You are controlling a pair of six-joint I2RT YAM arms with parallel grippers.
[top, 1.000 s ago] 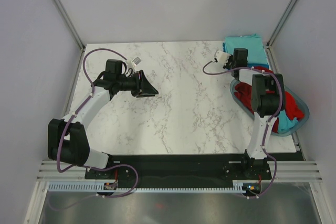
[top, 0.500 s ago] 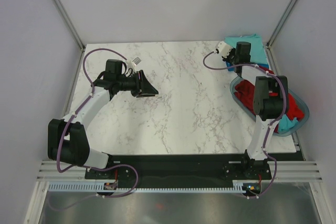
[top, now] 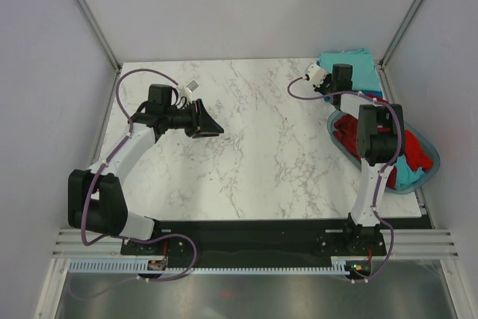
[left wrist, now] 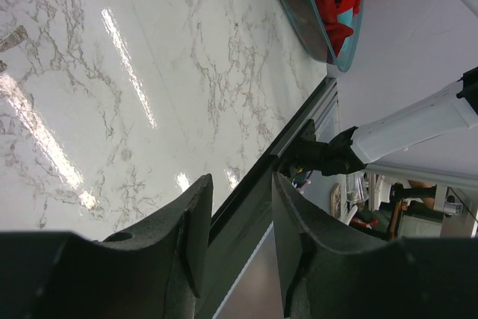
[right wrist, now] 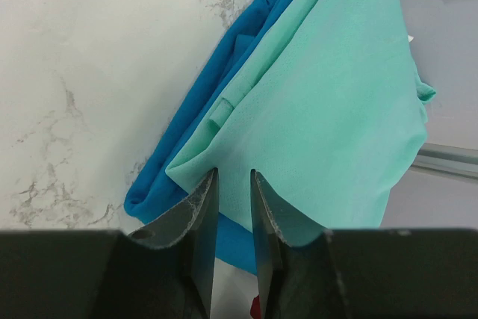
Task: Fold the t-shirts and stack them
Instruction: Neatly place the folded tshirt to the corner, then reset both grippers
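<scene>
A folded light teal-green t-shirt [right wrist: 328,95] lies on a folded blue t-shirt [right wrist: 187,132] at the table's back right corner; the teal one also shows in the top view [top: 357,63]. My right gripper [right wrist: 233,177] hangs over the near edge of the teal shirt with its jaws a little apart and nothing held; it also shows in the top view [top: 340,78]. Red t-shirts [top: 347,131] lie crumpled in the basket. My left gripper [left wrist: 240,184] is open and empty above the left part of the table [top: 208,126].
The translucent blue-grey oval basket [top: 431,149] stands at the right edge and also holds a teal cloth [top: 407,173]; it shows in the left wrist view [left wrist: 295,1] too. Frame posts stand at the back corners. The marble table [top: 261,147] ends at a black rail in front.
My right gripper moved slightly back over the folded stack and then came a little forward again. The left arm has barely moved.
</scene>
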